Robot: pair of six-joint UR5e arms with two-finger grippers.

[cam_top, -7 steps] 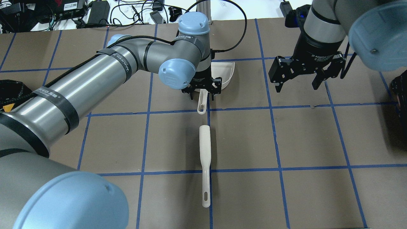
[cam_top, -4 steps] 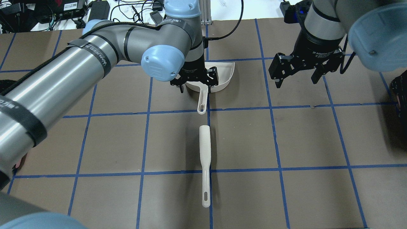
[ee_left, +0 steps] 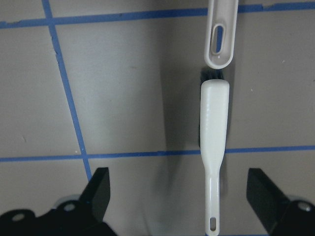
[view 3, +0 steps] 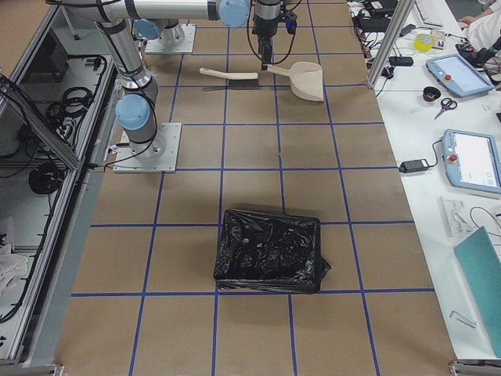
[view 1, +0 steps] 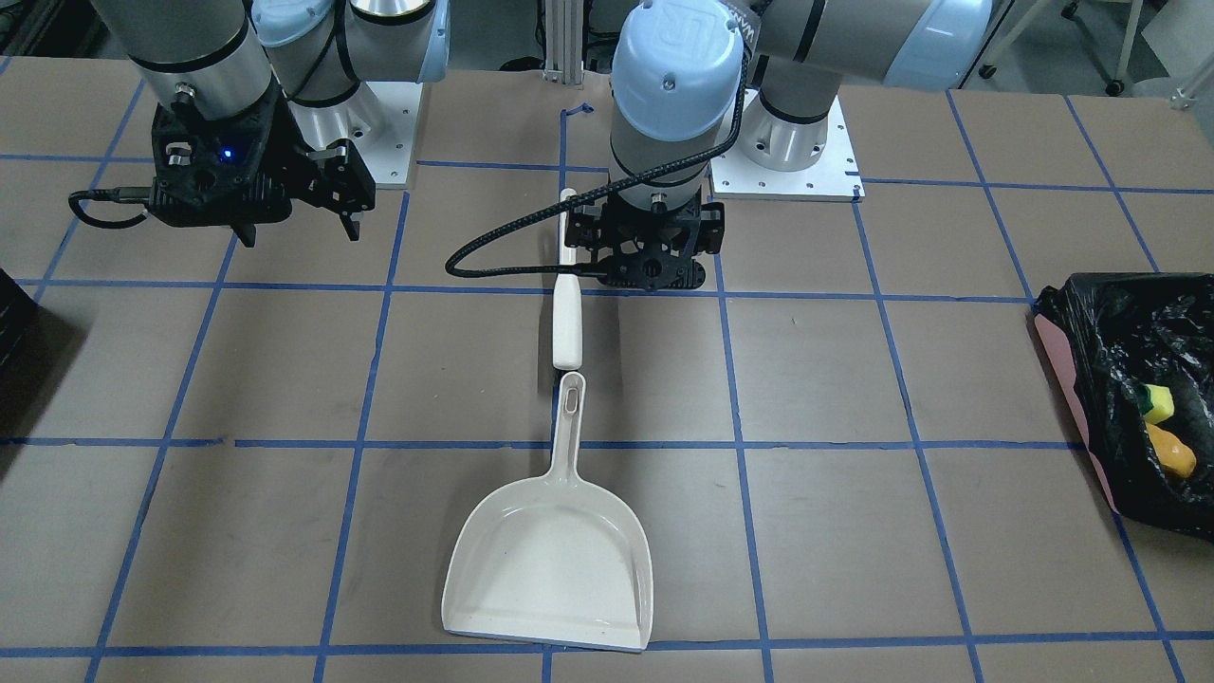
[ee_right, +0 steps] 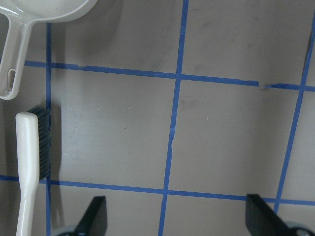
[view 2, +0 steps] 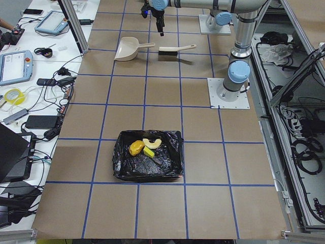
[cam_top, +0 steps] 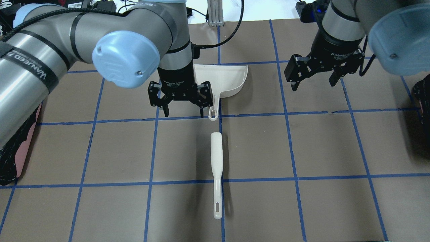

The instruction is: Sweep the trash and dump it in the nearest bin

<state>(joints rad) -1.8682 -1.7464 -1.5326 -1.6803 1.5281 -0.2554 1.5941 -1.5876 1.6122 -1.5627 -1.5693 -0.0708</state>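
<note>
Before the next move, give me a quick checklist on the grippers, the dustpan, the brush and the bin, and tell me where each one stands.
1. Left gripper open and empty: ok.
2. Right gripper open and empty: ok.
3. Dustpan flat on the table, handle free: ok.
4. Brush lying on the table, handle toward the robot, ungripped: ok.
5. Bin with its bag open and trash inside: ok.
6. A tool gripped for sweeping: not ok.
</note>
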